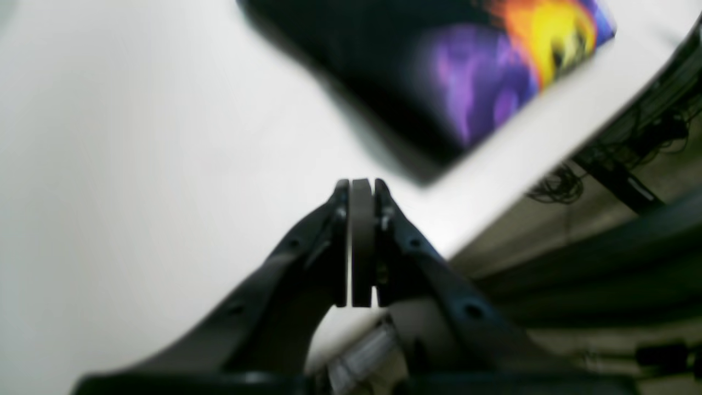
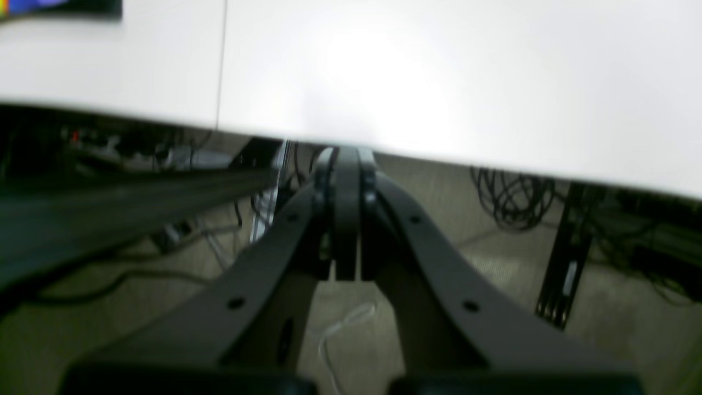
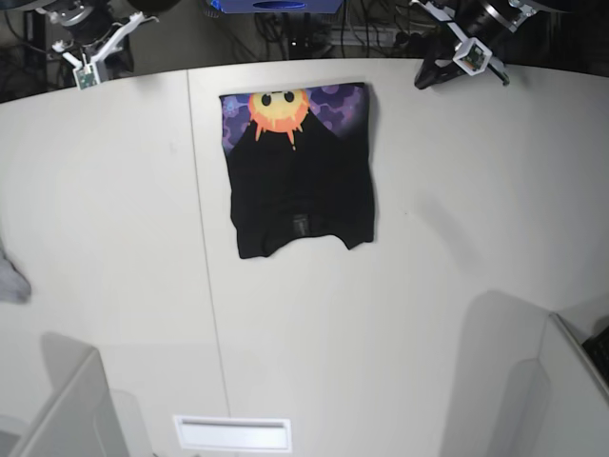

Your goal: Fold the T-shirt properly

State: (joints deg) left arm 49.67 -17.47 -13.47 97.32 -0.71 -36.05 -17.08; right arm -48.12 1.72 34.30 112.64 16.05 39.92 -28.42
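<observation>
The T-shirt lies folded into a compact black rectangle at the table's far middle. A strip of sun face and purple clouds shows along its far edge. In the left wrist view the T-shirt is a blurred black block with the print, beyond my left gripper, which is shut on nothing and clear of the cloth. From the base view that left gripper hangs over the far right table edge. My right gripper is shut and empty at the table edge. In the base view the right gripper sits far left. A corner of the T-shirt shows top left.
A small grey cloth scrap lies at the table's left edge. A seam runs front to back across the white table. Grey partitions stand at the near corners, and cables hang below the far edge.
</observation>
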